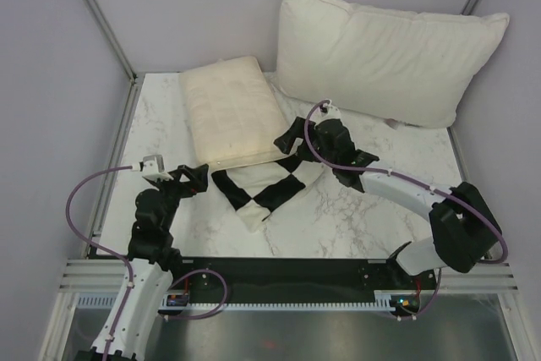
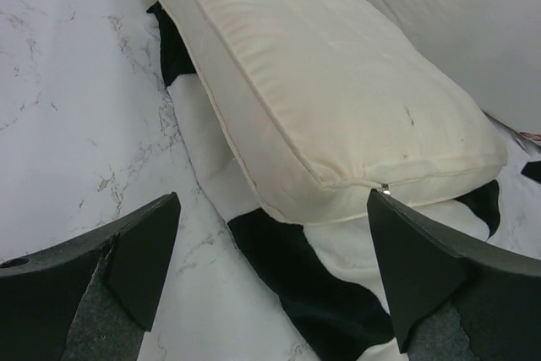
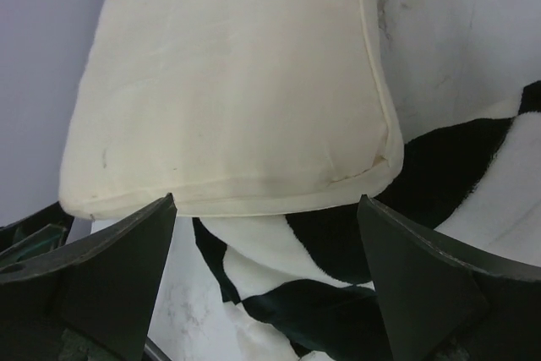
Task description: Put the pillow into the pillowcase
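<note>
The cream pillow lies flat at the table's back left, its near end resting on the black-and-white checkered pillowcase. The pillowcase lies crumpled on the marble, running out from under the pillow toward the front. My left gripper is open and empty, just left of the pillowcase's near edge; its wrist view shows the pillow's end and the case between the fingers. My right gripper is open and empty, above the pillow's near right corner; its view shows the pillow over the case.
A larger puffy white pillow leans against the back right wall. Grey walls and a metal frame enclose the marble table. A black rail runs along the front edge by the arm bases.
</note>
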`<state>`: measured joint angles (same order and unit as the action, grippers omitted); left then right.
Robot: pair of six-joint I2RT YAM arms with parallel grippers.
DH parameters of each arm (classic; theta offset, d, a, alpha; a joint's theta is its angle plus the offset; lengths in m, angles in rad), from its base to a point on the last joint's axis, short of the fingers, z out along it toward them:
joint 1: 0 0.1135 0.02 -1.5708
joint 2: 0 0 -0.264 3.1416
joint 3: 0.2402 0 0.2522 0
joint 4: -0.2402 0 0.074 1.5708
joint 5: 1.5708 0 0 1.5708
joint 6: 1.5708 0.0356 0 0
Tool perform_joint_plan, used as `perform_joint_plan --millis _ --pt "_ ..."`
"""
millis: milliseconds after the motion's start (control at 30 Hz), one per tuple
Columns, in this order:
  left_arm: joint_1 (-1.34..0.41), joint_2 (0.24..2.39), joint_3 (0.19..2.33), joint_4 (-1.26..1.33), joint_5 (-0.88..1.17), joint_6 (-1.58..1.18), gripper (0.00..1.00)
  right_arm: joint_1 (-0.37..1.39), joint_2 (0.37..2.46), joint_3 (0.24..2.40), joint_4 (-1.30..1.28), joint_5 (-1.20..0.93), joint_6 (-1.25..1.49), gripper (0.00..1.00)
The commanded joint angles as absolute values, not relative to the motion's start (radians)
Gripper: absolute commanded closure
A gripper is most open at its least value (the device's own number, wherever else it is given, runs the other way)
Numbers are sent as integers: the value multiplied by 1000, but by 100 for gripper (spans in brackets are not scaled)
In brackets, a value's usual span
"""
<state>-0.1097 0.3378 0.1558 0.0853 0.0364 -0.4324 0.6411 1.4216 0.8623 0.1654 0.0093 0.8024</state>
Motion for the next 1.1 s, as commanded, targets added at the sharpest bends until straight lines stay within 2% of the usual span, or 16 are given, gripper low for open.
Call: perform_joint_plan --millis 0,200,233,267,300,333,367,500,600,700,900,933,967,1000,1033,1067 --pt "-110 328 167 133 64 -433 0 669 1498 936 85 171 909 2" --pt "-110 333 167 141 75 -431 3 675 1679 1049 103 233 960 2" --pt "-110 331 166 144 77 -431 3 673 1706 1086 126 224 957 5" --pt "-110 331 166 144 78 -430 3 673 1750 1104 139 188 939 20" --pt "-110 333 166 144 77 -430 3 673 1762 1120 158 167 924 42" --pt "-110 336 166 146 80 -430 3 673 1767 1146 172 158 904 91" --pt "-110 336 167 147 89 -426 5 673 1743 1150 170 176 867 100" --pt "-110 340 166 185 184 -410 10 663 1565 1120 112 339 798 100" --pt "-112 382 170 224 228 -407 12 582 1412 1111 17 315 776 100" --pt "-117 425 176 253 270 -408 12 413 1238 1072 -63 259 776 100" --pt "-126 463 170 296 294 -413 11 148 925 1060 -335 468 680 100" --pt "-129 478 172 302 299 -413 11 126 917 1060 -359 465 666 97" --pt "-129 501 184 305 310 -413 11 114 917 1061 -380 457 652 83" --pt "-136 555 190 313 314 -413 11 106 920 1065 -432 457 643 57" --pt "-140 578 198 319 318 -410 11 104 933 1077 -460 460 640 12" --pt "-144 606 212 321 318 -408 12 104 934 1080 -477 428 623 7"
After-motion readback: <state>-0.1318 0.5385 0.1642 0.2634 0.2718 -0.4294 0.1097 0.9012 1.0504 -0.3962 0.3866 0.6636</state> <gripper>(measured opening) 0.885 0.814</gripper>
